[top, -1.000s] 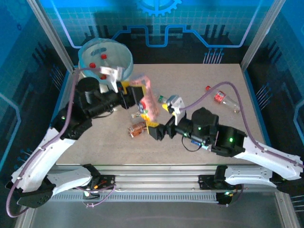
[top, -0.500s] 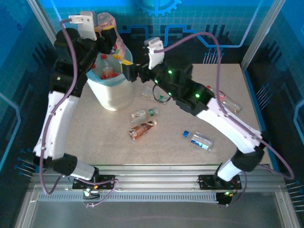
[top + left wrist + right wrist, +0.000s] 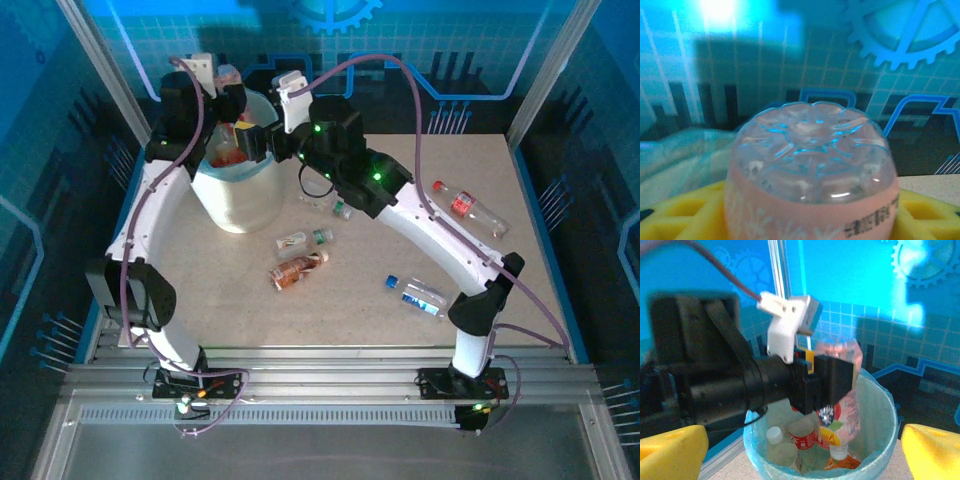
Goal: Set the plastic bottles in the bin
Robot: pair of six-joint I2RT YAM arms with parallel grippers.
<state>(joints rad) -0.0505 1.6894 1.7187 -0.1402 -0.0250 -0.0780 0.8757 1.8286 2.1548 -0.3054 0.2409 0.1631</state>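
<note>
Now left claw [image 3: 832, 382] grips pink bottle [image 3: 810, 165] over bin [image 3: 883, 412]; right claw [image 3: 802, 450] open.

Glossy clear plastic bottle [image 3: 812, 150], matt tabletop [image 3: 360, 305]

I log the bin [image 3: 240, 205] as white, its liner translucent light blue. Pink bottle [image 3: 812, 165]: clear ribbed base, pale pink label with white print. Left gripper [image 3: 812, 225] pads [image 3: 675, 220] are yellow. On the speckled beige table [image 3: 230, 290]: orange-brown bottle [image 3: 298, 270], green-capped clear bottle [image 3: 305, 239], blue-capped bottle [image 3: 418, 294], red-capped, red-labelled bottle [image 3: 465, 205]. Backdrop [image 3: 450, 40] is blue, with a grid-and-gear pattern.
</note>
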